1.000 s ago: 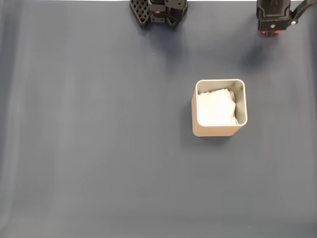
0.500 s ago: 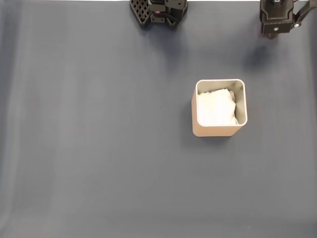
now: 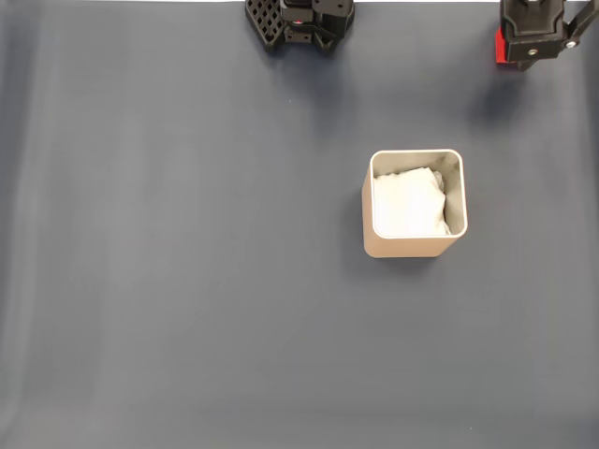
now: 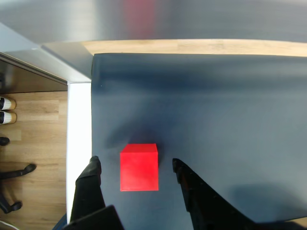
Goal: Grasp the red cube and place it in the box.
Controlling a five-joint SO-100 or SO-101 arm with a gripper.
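The red cube lies on the dark mat between my gripper's two black fingers, with a small gap on each side. My gripper is open around it. In the fixed view the gripper hangs at the top right edge, and a strip of the red cube shows at its left side. The beige box, lined with white padding, stands on the mat in front of the gripper and a little to its left, well apart from it.
A second black gripper hangs at the top middle of the fixed view. In the wrist view the mat's edge runs just left of the cube, with a white table strip and the floor beyond.
The gripper has shifted slightly right in the fixed view. Red of the cube now shows at its left side instead of under it.
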